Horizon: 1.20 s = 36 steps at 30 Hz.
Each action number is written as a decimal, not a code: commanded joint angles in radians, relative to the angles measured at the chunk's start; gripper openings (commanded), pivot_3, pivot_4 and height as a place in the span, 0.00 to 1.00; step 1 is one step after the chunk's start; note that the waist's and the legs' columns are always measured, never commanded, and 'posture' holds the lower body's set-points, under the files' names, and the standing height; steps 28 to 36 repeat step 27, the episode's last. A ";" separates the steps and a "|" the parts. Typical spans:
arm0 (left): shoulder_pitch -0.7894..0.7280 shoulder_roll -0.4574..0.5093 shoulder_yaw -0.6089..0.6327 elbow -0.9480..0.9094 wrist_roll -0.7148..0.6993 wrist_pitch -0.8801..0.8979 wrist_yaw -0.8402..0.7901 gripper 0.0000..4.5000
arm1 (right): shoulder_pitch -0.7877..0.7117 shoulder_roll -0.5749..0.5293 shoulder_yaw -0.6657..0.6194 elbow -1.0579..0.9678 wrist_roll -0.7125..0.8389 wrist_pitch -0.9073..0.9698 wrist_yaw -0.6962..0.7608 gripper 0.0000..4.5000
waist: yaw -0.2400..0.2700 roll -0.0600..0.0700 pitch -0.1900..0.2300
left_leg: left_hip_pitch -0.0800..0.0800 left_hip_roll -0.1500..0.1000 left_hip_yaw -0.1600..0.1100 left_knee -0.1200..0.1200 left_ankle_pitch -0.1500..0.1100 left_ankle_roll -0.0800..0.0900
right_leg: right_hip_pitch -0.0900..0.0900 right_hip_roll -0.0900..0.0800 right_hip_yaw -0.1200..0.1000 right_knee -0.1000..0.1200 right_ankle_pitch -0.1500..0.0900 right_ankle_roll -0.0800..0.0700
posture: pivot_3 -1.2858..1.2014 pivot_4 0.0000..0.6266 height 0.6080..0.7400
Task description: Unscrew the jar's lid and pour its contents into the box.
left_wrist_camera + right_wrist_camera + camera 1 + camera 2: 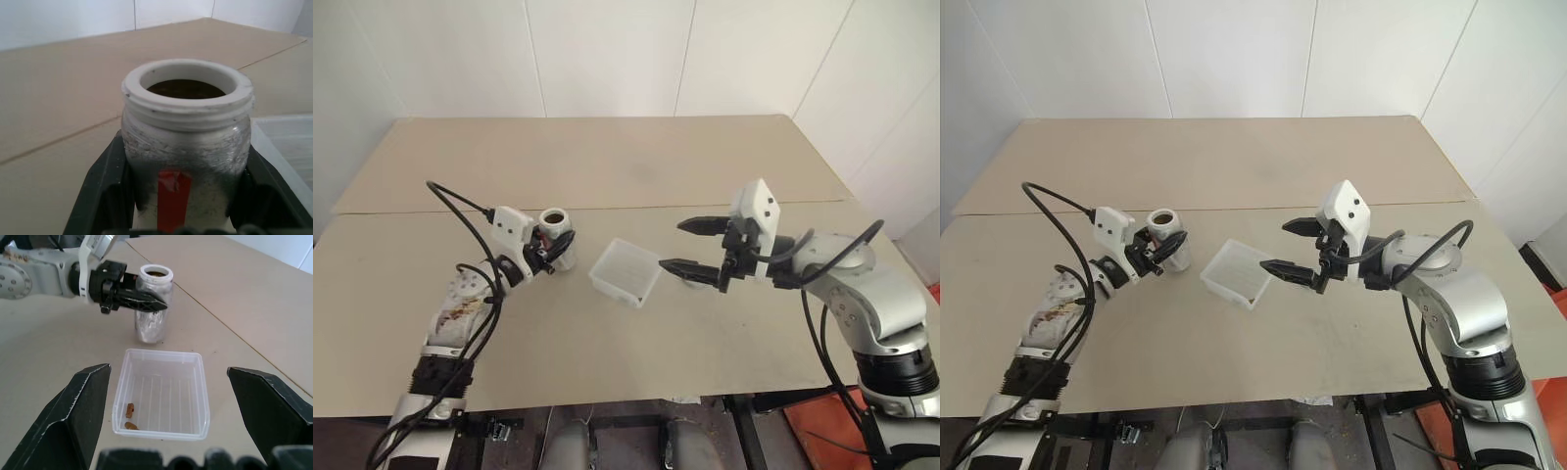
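The jar stands upright and lidless on the table, just to the robot's left of the box; the left gripper has a finger on each side of the jar's body, though whether they press it or merely flank it is hard to tell; dark contents sit deep inside, barely made out. The right gripper hovers beside the box with its fingers spread wide and empty; the box holds two small brown pieces.
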 commanded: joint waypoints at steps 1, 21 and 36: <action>0.013 -0.011 0.033 0.017 0.030 -0.055 -0.024 0.79 | 0.004 -0.016 -0.023 -0.034 -0.001 -0.034 0.014 1.00 | 0.002 0.000 0.000 | 0.000 0.000 0.000 0.000 0.000 0.000 | 0.000 0.000 0.000 0.000 0.000 0.000 | 0.52 0.24 1.00; 0.472 0.452 0.511 -0.398 -0.310 0.130 -0.597 1.00 | 0.155 -0.159 -0.132 0.072 -0.046 -0.205 0.173 1.00 | 0.004 0.000 0.000 | 0.002 0.002 0.000 -0.003 0.000 0.000 | -0.001 -0.001 0.001 -0.001 0.000 -0.001 | 0.52 0.24 1.00; 0.423 0.443 0.470 -0.362 -0.281 0.117 -0.611 1.00 | 0.189 -0.162 -0.173 0.084 -0.032 -0.217 0.164 1.00 | 0.008 0.002 0.000 | 0.005 0.001 0.003 -0.004 0.000 -0.001 | 0.001 0.000 0.002 -0.002 0.000 -0.002 | 0.52 0.24 1.00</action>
